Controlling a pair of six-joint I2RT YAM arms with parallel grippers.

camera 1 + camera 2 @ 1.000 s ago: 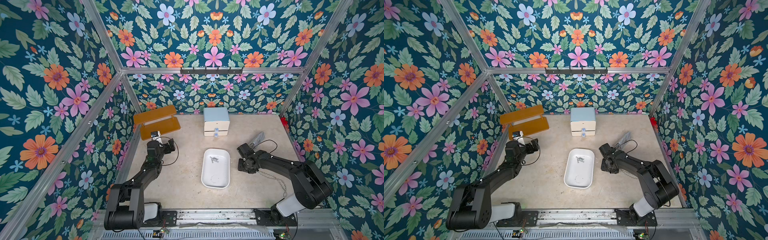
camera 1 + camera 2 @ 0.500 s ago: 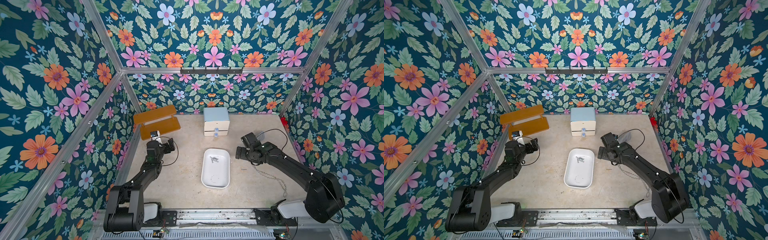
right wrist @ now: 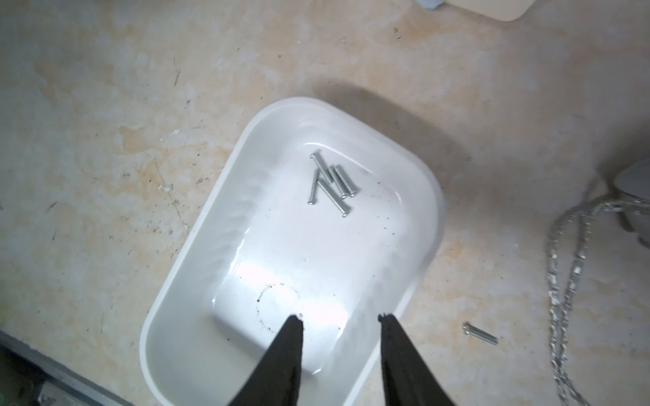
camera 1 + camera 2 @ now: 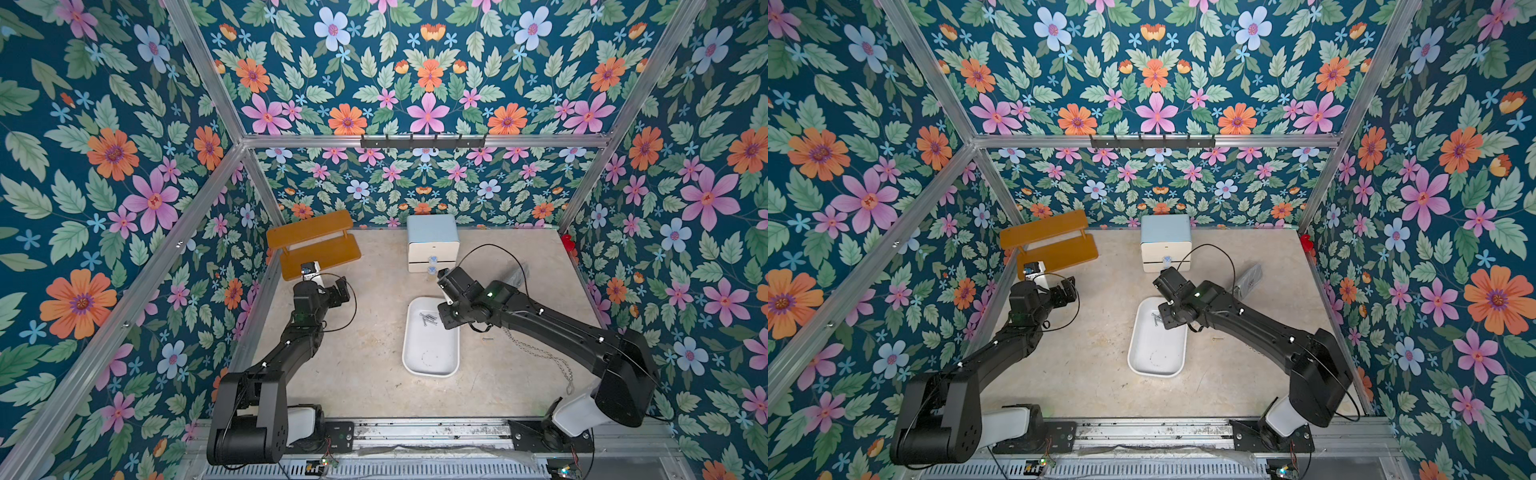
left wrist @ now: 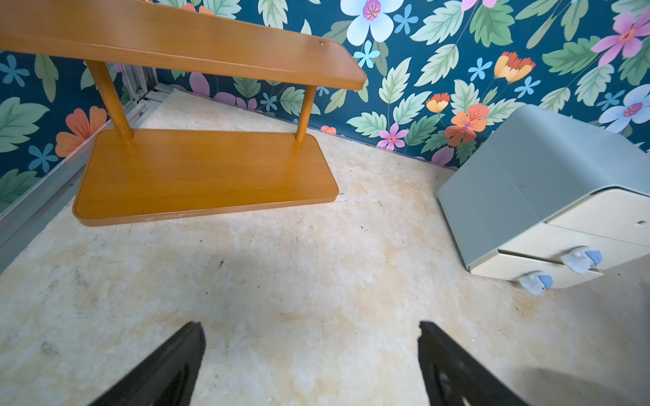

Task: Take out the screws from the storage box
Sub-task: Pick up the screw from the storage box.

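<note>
Basically, the screws [image 3: 330, 182] lie in a tight little bunch inside the tray [image 3: 281, 246], at the end nearest the cabinet [image 4: 432, 237]. They're thin, silver and shiny, w/ straight shanks and small round heads. A couple lie side by side and a longer one crosses at an angle. The exact count is hard to call since they overlap. The tray is white, shallow, rounded at the corners w/ a raised rim. Its inside is glossy, w/ a faint dark ring mark and a few specks on the floor. It sits flat on the table [image 4: 374, 353], approx. mid-way between the two arms. One loose screw [image 3: 480, 334] lies on the table just beside the tray, between it and the silver chain [image 3: 562, 281]. The right gripper [image 3: 341, 318] has its fingers partly spread w/ nothing between them. The tips show over the tray's inside, apart from the bunch; they're well above the floor. The left gripper [image 5: 311, 325] is spread wide and empty, over bare table well apart from the tray, facing the wooden shelf [image 5: 204, 175] and the cabinet.
</note>
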